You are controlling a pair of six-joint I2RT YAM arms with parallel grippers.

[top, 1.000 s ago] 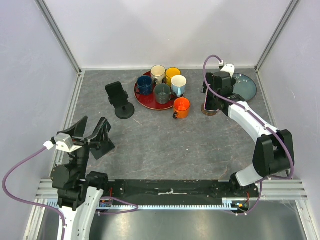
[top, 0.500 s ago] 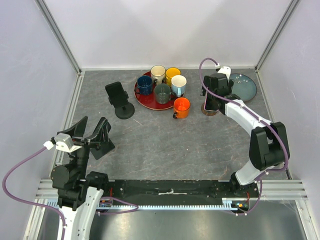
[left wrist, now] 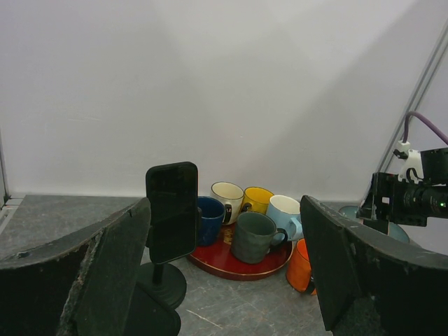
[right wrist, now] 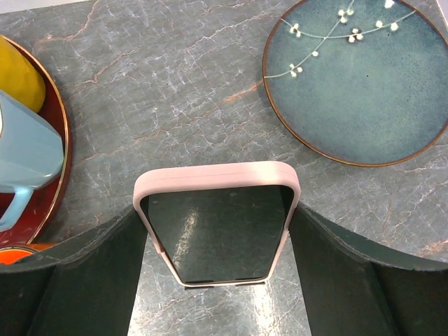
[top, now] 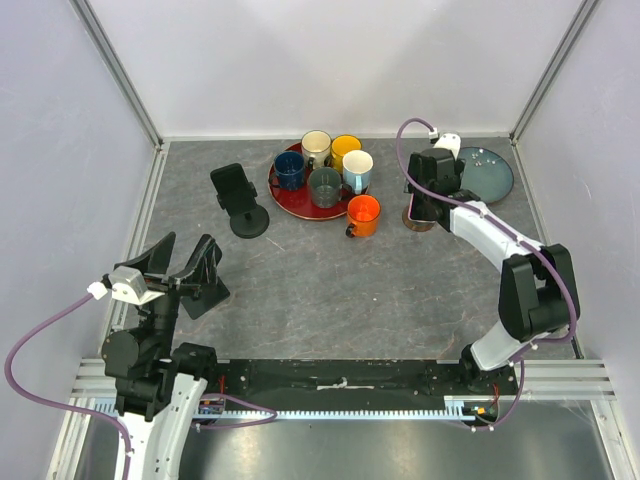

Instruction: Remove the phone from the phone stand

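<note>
At the far right of the surface (top: 330, 290), the right fingers (right wrist: 91, 280) clamp both long edges of one pink-cased phone (right wrist: 217, 224), which is upright on its stand (top: 420, 224) beside one teal plate (right wrist: 357, 84). A second, black phone (left wrist: 171, 210) stands far left. Six mugs (top: 325, 186): five sit on the red tray (top: 298, 211), and the orange mug (top: 363, 213) is beside it. The left fingers (left wrist: 105, 266) gape, released, near the left corner.

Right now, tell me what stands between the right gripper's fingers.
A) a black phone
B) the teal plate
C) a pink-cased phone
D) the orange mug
C: the right wrist view shows the right gripper straddling the pink-cased phone, one finger on each side of it, while the teal plate lies apart, beyond it.
</note>
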